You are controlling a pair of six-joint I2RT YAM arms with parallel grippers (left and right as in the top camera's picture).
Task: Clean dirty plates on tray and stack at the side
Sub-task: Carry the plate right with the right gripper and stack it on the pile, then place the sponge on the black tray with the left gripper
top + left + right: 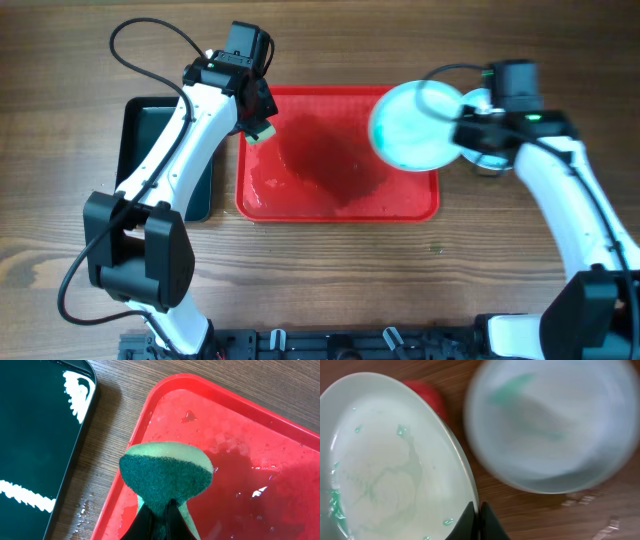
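Plate (412, 127) rim pinched in right pincer (479, 511) — above tray (340, 214) corner; left pincer (161, 509) pinches sponge (165, 475).

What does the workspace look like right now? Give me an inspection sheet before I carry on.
Surface: wooden table, water drops beside the red tray.
Job's things: red tray wet, no plate lying in it; held plate, pale turquoise, over its far right corner, teal smears left; second plate on the table beside it, smeared.
Clutter: dark green tray at left.
Grippers: left gripper shut on green sponge; right gripper shut on the held plate's rim.
Cables: left cable loops off the tray, right cable over the held plate.
Surroundings: nothing seen.
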